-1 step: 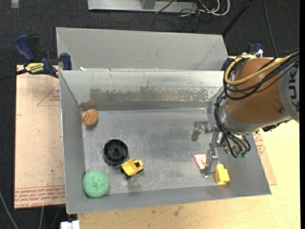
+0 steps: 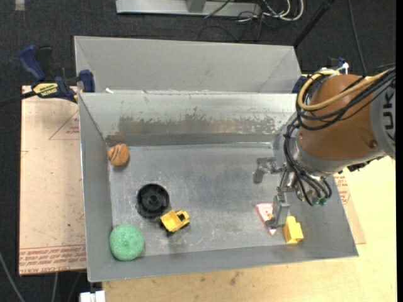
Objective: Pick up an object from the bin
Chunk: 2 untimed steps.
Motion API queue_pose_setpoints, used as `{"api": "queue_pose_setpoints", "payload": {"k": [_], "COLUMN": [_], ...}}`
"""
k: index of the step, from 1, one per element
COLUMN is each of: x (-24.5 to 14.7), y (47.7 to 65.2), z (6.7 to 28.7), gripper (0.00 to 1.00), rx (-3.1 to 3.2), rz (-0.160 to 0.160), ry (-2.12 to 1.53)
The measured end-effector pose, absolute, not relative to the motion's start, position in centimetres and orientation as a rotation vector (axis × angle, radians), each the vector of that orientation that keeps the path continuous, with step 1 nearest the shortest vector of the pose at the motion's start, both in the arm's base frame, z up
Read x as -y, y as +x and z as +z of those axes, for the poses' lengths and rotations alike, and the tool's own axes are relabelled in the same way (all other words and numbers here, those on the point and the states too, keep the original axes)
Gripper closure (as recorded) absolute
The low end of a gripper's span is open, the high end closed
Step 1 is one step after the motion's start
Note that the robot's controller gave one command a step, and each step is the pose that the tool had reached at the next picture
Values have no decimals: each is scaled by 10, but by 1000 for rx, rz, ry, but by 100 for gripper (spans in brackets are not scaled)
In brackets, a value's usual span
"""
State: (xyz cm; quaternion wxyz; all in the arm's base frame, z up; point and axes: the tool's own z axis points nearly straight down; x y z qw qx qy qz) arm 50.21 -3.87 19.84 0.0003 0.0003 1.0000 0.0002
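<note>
- Your jaws hang just left of the yellow block [image 2: 293, 231], over a small pink-and-white piece [image 2: 264, 212]; you cannot tell whether they are open or closed.
- Well left of that block lie a yellow toy truck [image 2: 174, 221], a black ring [image 2: 152, 200] and a green ball [image 2: 127, 241].

Green ball [image 2: 127, 241], black disc [image 2: 153, 200], yellow block [image 2: 293, 231]

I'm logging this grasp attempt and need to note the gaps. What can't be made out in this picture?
- The pink and white thing beside the gripper is partly covered by the gripper, so its kind is unclear.
- The right part of the bin floor is hidden under the arm's orange cover.
- The brownish lump by the left wall is too small to identify.
</note>
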Motion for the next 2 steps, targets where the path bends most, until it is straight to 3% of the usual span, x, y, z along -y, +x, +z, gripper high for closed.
{"api": "queue_pose_setpoints", "payload": {"k": [1, 2], "x": [74, 94], "y": [503, 503], "z": [146, 116], "gripper": [0, 0], "rx": [-3133, -3140], "rz": [0, 2], "ry": [-17, 159]}}
